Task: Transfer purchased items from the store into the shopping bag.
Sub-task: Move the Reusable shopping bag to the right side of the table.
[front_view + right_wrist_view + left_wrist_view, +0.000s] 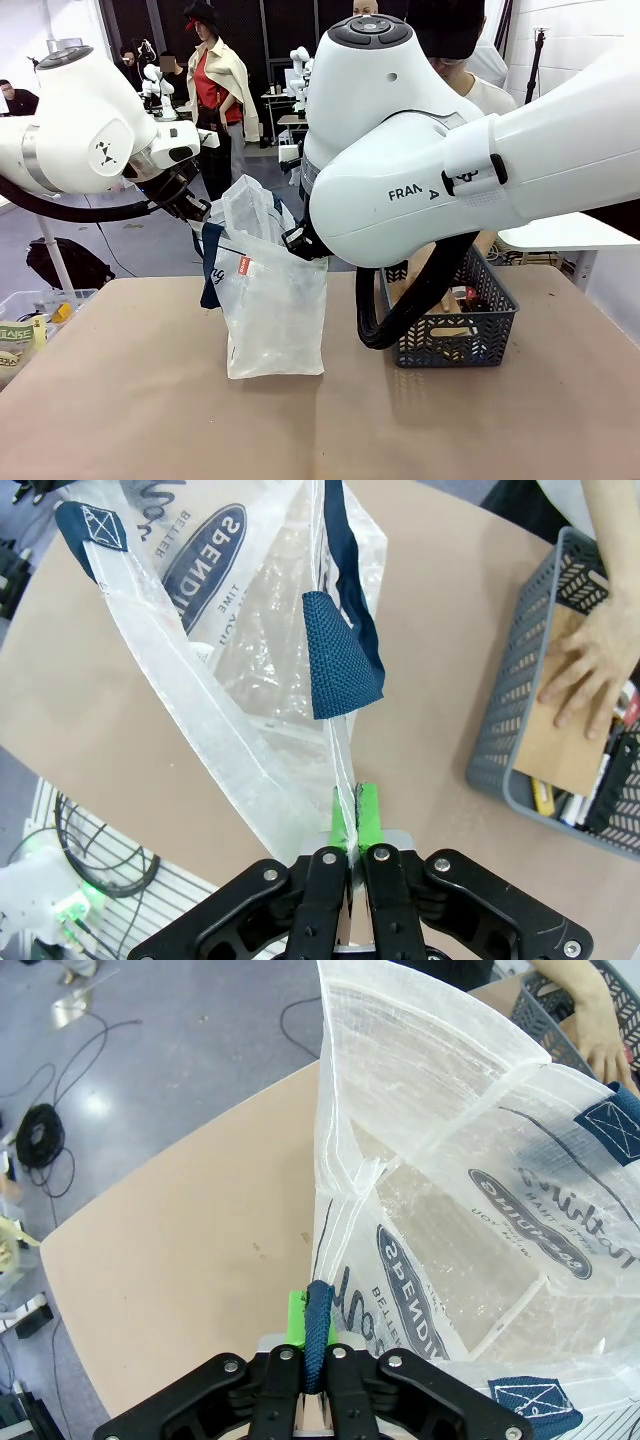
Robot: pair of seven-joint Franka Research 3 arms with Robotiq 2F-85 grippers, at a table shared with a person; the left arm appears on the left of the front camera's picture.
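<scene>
Aloft, end effectors [318, 1328] [352, 815] on shopping bag [275, 305]

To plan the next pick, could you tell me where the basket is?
In the front view, the grey basket stands on the table, right of the shopping bag, behind the right arm.

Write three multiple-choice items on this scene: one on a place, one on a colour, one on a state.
1. In the front view, where does the basket stand?
A) inside the shopping bag
B) to the right of it
C) to the left of it

2. What colour are the bag's strap handles?
A) navy
B) red
C) yellow

3. What state is the left gripper in?
A) open
B) shut on the basket
C) shut on a strap handle

Key:
1B, the basket sits to the picture's right of the bag.
2A, the straps are dark blue.
3C, the strap is clamped between its jaws.
</scene>
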